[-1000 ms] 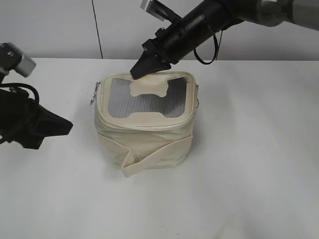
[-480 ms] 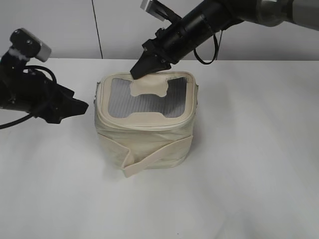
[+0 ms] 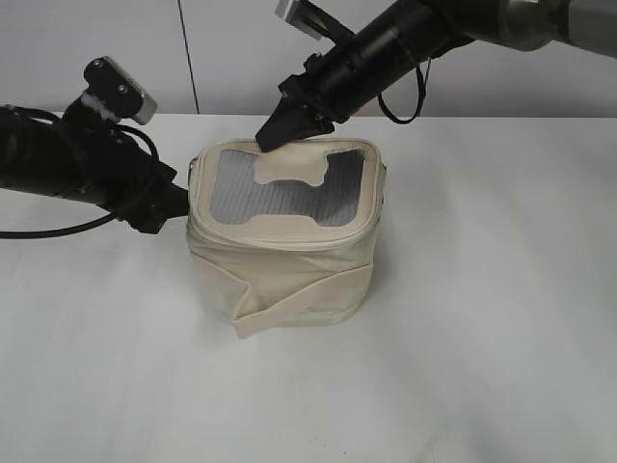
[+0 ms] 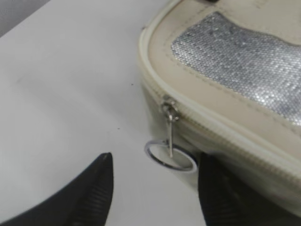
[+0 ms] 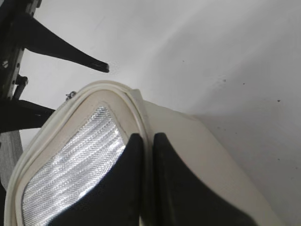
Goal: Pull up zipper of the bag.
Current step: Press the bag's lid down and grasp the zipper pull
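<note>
The zipper (image 4: 170, 141) ring hangs between the left gripper's (image 4: 153, 188) parted fingers (image 4: 96, 186).

Bright, even light fills all 3 views; the white table (image 3: 463, 338) is nearly washed out, with only a faint soft shadow beneath the bag (image 3: 284, 231). In the left wrist view the mesh glares silver and the near claw (image 4: 155, 188) tips blur.

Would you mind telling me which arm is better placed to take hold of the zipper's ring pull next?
Left. Its open hand brackets the ring pull on the bag; the right hand is pinching the bag's far rim.
</note>
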Action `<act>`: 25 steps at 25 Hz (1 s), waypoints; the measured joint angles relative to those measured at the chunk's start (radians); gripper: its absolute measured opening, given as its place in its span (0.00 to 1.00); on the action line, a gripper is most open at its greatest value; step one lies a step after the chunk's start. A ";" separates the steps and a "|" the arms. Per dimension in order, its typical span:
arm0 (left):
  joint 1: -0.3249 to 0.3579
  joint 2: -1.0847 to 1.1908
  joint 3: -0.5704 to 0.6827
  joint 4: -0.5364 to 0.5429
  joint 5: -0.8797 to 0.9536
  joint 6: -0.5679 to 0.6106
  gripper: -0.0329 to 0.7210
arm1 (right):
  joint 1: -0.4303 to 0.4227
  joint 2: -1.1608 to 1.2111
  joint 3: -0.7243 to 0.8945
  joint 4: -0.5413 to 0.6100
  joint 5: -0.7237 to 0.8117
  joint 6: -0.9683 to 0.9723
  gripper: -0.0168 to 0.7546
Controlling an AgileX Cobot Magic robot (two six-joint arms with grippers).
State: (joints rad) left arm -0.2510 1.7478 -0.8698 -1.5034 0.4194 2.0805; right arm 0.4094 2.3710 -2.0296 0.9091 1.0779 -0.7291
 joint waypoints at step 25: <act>-0.064 0.043 -0.077 -0.057 -0.151 0.004 0.38 | -0.007 0.000 0.000 -0.008 -0.020 0.003 0.08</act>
State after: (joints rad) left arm -0.3151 1.7907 -0.9467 -1.5606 0.2681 2.0849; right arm 0.4027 2.3710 -2.0296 0.9009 1.0583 -0.7261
